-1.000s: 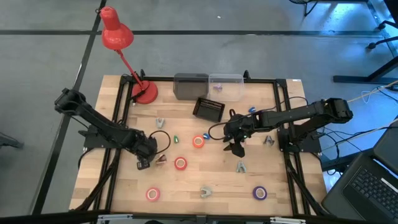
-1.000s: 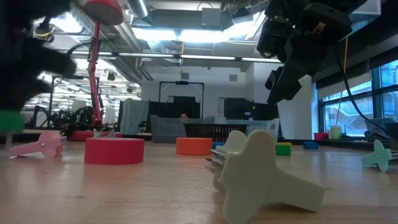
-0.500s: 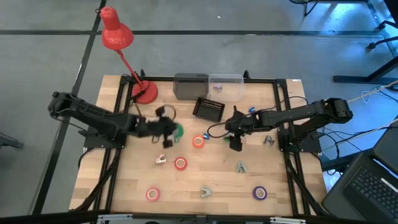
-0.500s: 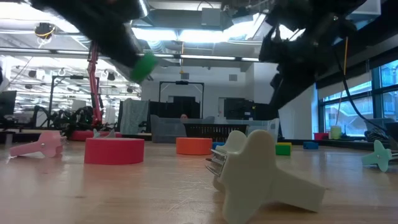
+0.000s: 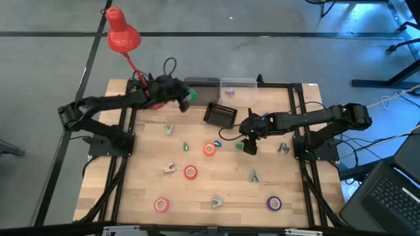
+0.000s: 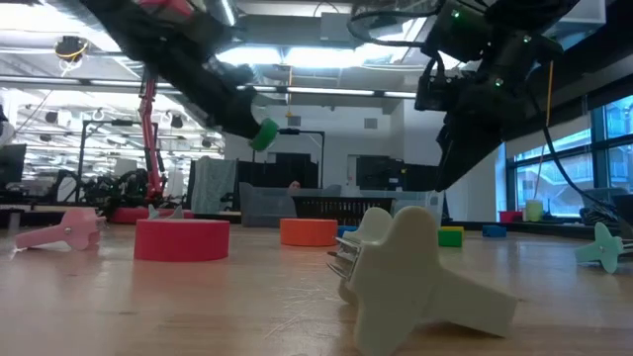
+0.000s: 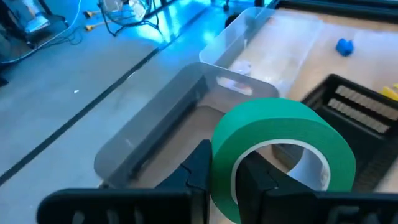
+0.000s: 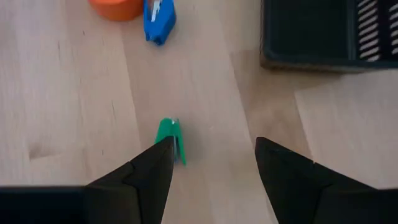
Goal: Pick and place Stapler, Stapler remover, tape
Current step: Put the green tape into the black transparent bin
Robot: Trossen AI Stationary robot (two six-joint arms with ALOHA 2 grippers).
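Note:
My left gripper (image 5: 186,98) is raised over the far edge of the table, shut on a green tape roll (image 7: 280,155), which shows in the low view as the green roll (image 6: 264,133). It hangs above the grey bin (image 5: 200,88). My right gripper (image 8: 213,143) is open and hovers above the table right of centre, fingers pointing down. A small green stapler (image 8: 169,138) lies flat on the wood below its one finger, untouched. An orange tape roll (image 5: 209,149) and a blue stapler (image 8: 158,18) lie close by. My left gripper holds the green tape roll by its ring wall (image 7: 227,174). One finger (image 7: 255,180) is inside the hollow centre and the other finger (image 7: 199,168) is outside, with the wall pinched between them. The roll is lifted clear, over the grey bin.
A clear bin (image 5: 237,90) stands beside the grey bin, with a black basket (image 5: 220,115) in front of them. Two red-pink rolls (image 5: 190,172) (image 5: 161,204), a purple roll (image 5: 273,203) and several staple removers, one the pale remover (image 5: 216,202), lie scattered. A red lamp (image 5: 125,39) stands at the far left corner.
My left gripper has risen from the near-left part of the table with the green roll. It has swung toward the far edge, first over the table's left side, and is now over the grey bin. My right gripper has stayed open, almost in place.

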